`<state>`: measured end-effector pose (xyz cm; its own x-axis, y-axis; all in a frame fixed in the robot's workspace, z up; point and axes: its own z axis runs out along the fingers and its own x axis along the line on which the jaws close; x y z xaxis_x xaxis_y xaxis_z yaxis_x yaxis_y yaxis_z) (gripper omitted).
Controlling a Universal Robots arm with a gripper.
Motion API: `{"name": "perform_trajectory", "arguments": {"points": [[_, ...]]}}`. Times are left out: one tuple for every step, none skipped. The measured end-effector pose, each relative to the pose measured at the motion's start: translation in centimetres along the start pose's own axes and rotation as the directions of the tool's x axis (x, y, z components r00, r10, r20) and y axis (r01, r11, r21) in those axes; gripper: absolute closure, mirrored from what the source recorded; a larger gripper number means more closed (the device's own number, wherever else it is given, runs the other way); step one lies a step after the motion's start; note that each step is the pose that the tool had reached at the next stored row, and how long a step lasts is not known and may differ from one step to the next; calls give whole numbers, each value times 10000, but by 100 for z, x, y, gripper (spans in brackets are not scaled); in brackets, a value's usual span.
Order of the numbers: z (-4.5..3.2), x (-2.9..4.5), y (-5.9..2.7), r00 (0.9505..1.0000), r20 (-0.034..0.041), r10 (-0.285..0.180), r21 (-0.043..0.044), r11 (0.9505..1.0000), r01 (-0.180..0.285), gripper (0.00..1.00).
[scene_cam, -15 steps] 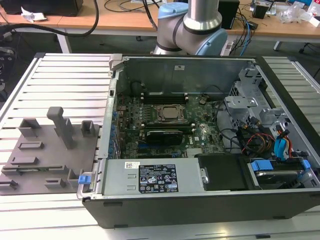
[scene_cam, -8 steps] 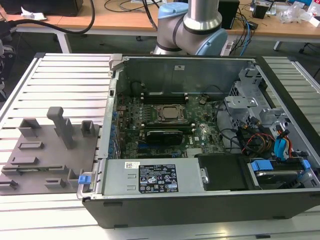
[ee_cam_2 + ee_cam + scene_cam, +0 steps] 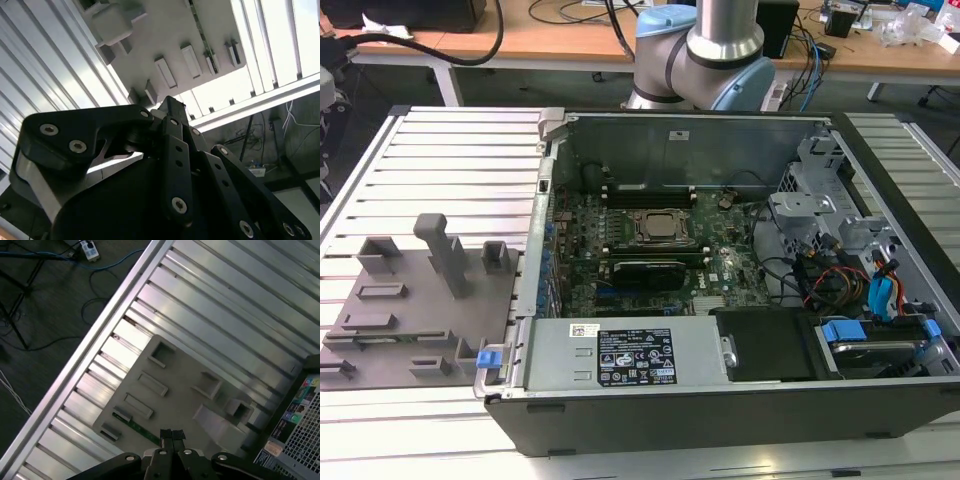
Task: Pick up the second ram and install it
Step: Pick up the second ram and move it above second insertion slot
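Hovering closed on nothing, the claw (image 3: pixel 172 434) is well above the second ram (image 3: pixel 136 427), which lies on the gray tray (image 3: pixel 180 367) below it; neither pickup nor installation is done yet.

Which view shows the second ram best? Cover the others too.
The first wrist view: the second ram lies as a green stick on the grey fixture plate, seen lengthwise. The second wrist view shows a thin green edge; in the exterior view it is too small to tell.

Open computer case (image 3: pixel 720 432) beside grey fixture tray (image 3: pixel 420 318) (on ribbed table (image 3: pixel 450 160)).
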<state>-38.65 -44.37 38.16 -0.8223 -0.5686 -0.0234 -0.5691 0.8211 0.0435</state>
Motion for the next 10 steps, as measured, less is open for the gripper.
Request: {"name": "perform_trajectory", "arguments": {"points": [[0, 0, 0, 9999, -4, -100, -2, 9999, 100, 89], [0, 0, 0, 9996, -12, -295, -7, 9996, 295, 89], [0, 0, 0, 9989, -20, -460, -11, 9989, 460, 89], [0, 0, 0, 9983, -25, -575, -14, 9983, 575, 89], [0, 0, 0, 9977, -29, -672, -17, 9977, 672, 89], [0, 0, 0, 9963, -36, -853, -21, 9964, 853, 89], [0, 0, 0, 9951, -42, -986, -25, 9951, 986, 89], [0, 0, 0, 9942, -46, -1071, -28, 9943, 1070, 89], [0, 0, 0, 9928, -51, -1199, -31, 9928, 1199, 89], [0, 0, 0, 9911, -56, -1333, -35, 9911, 1332, 89]]}}
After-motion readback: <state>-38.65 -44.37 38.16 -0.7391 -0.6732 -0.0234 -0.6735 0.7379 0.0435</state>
